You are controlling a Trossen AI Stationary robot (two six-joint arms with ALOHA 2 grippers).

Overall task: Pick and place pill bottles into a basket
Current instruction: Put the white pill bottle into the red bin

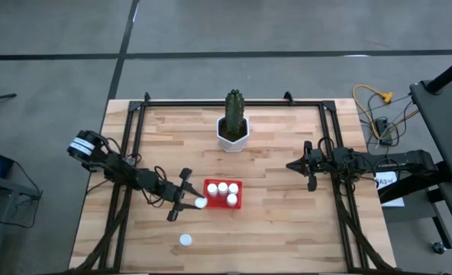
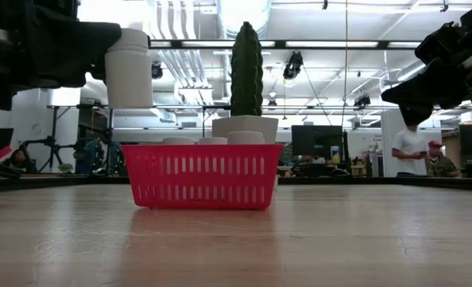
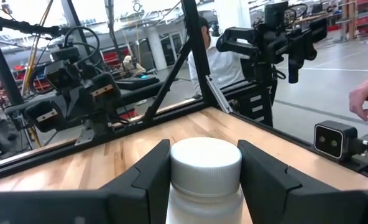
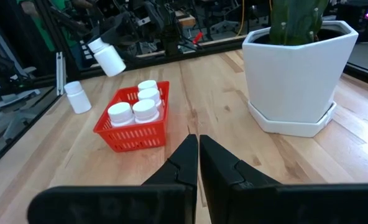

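Observation:
The red basket [image 1: 223, 194] sits on the table near the middle, with several white pill bottles [image 4: 140, 102] standing in it. My left gripper [image 1: 192, 202] is just left of the basket and is shut on another white pill bottle [image 1: 201, 203], held above table height [image 2: 129, 70]. One more bottle [image 1: 185, 240] stands on its base on the table, nearer the front edge. My right gripper [image 1: 291, 164] is shut and empty over the table's right part, well clear of the basket. My left gripper pinches the bottle between its two fingers [image 3: 151, 174], one on each side of its upper body just under the cap [image 3: 206, 163]. The fingers come in about level from the table's left. The bottle stands upright and is lifted clear of the table.
A white hexagonal pot with a green cactus [image 1: 233, 128] stands at the far middle, behind the basket. A black frame rail [image 1: 134, 145] runs along the table's sides. People show in the room beyond the table [image 2: 411, 151], and a hand shows at the edge of the left wrist view [image 3: 365, 99].

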